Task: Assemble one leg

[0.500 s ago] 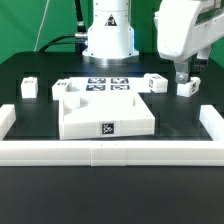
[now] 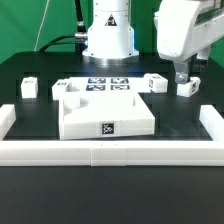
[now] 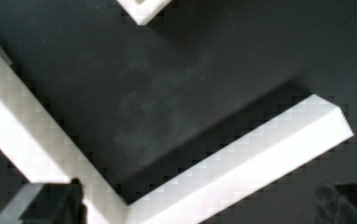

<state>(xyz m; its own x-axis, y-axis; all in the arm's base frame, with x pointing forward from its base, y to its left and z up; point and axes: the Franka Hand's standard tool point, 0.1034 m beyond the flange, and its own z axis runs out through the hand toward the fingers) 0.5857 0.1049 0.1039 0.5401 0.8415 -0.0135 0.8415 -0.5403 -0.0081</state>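
Observation:
Several small white legs lie on the black table: one at the exterior view's far left (image 2: 29,87), one by the panel's back left corner (image 2: 63,88), one right of the marker board (image 2: 155,82) and one at the right (image 2: 187,87). My gripper (image 2: 180,72) hangs well above the table and in front of the right leg, not touching it. In the wrist view my gripper (image 3: 193,205) is open and empty, its dark fingertips (image 3: 42,205) far apart at the picture's edges. Between them lies a white rail corner (image 3: 246,150). No leg shows clearly in the wrist view.
The large white square panel (image 2: 105,115) lies in the middle with a tag on its front wall. The marker board (image 2: 105,84) lies behind it. White rails run along the front (image 2: 110,153), left (image 2: 6,120) and right (image 2: 214,120). The robot base (image 2: 107,35) stands behind.

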